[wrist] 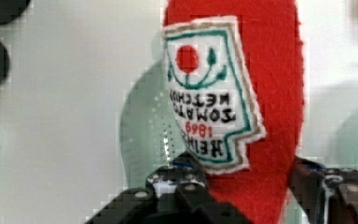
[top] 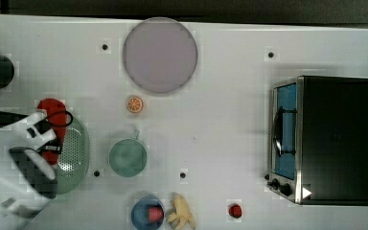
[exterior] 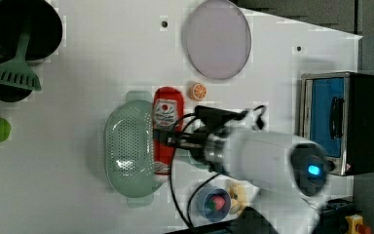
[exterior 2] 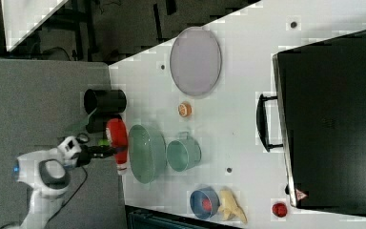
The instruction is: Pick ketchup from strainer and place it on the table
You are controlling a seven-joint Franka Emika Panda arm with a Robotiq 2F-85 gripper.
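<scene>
While the white arm reaches across the strainer [exterior: 129, 146], its end effector [wrist: 249, 186] grips the ketchup bottle [wrist: 270, 93] at both sides, apparently lifted over the strainer's rim beside the desk [exterior: 87, 63].

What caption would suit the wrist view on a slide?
End effector gripping the red ketchup bottle above the pale green strainer.

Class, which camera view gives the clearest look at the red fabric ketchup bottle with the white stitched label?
The wrist view: the red fabric ketchup bottle sits close between the gripper fingers, its label readable. The left view shows most of it beside the pale green perforated strainer. In the top view the arm hides much of it; the right view shows it small.
</scene>
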